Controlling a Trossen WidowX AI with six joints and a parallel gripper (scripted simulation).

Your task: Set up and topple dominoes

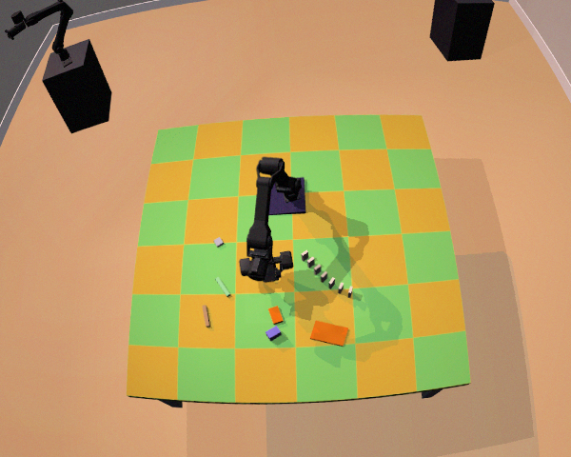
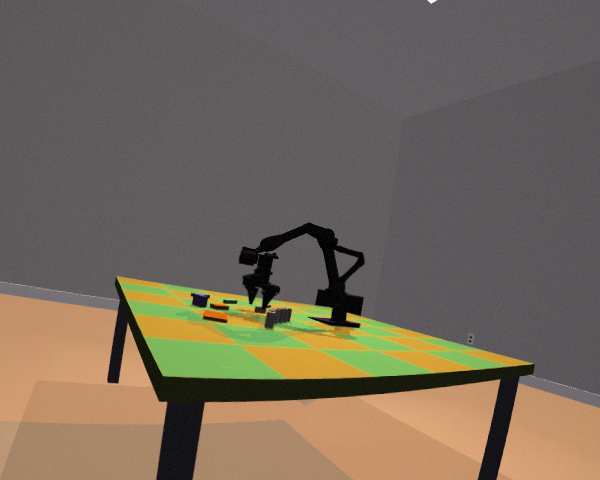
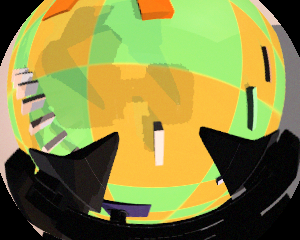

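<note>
Several white dominoes stand in a slanting row; a middle one (image 1: 324, 276) is at the robot's front left in the top view, and the row's near end (image 2: 270, 318) shows in the exterior view. In the wrist view, row dominoes (image 3: 33, 104) stand at the left, partly behind the left finger. A loose white domino (image 3: 159, 145) lies flat between and beyond the fingertips in the wrist view; the arm hides it in the top view. My gripper (image 1: 266, 271) (image 2: 258, 305) (image 3: 160, 133) is wide open and empty, pointing down above the loose domino, beside the row.
An orange slab (image 1: 329, 332) (image 2: 215, 315), a small orange block (image 1: 275, 314) and a purple block (image 1: 273, 332) lie toward the front. A green stick (image 1: 223, 287) (image 3: 252, 107), a brown stick (image 1: 206, 316) and a small grey block (image 1: 219, 242) lie left of the gripper in the top view.
</note>
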